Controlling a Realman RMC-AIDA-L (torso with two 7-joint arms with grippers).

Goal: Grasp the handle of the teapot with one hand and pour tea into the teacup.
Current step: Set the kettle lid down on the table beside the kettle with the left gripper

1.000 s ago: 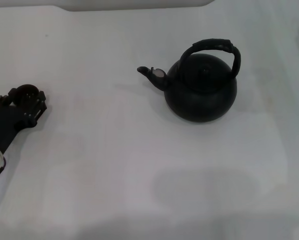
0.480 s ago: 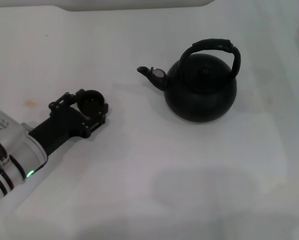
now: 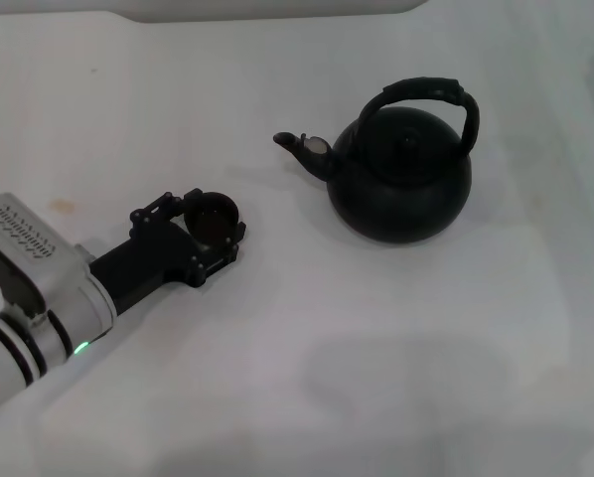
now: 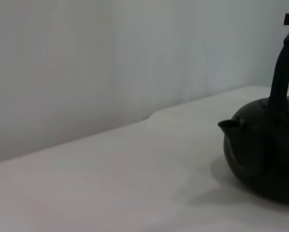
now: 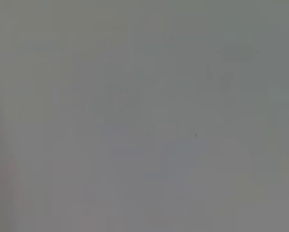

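Your left gripper (image 3: 214,221) has carried the teacup (image 3: 210,215) closer to the teapot (image 3: 401,179) than it was half a second ago, when it sat farther out to the pot's spout side. The fingers are closed around the small dark cup, holding it just above the white table (image 3: 307,348), still well apart from the pot. The teapot stands upright on the table, its spout (image 3: 302,149) pointing toward the gripper and its arched handle (image 3: 431,94) rising over the lid. From the left wrist camera you see the teapot (image 4: 265,154) side-on, near, with its handle (image 4: 282,67) standing tall. Your right gripper is not in view; its wrist camera shows only a blank grey surface.
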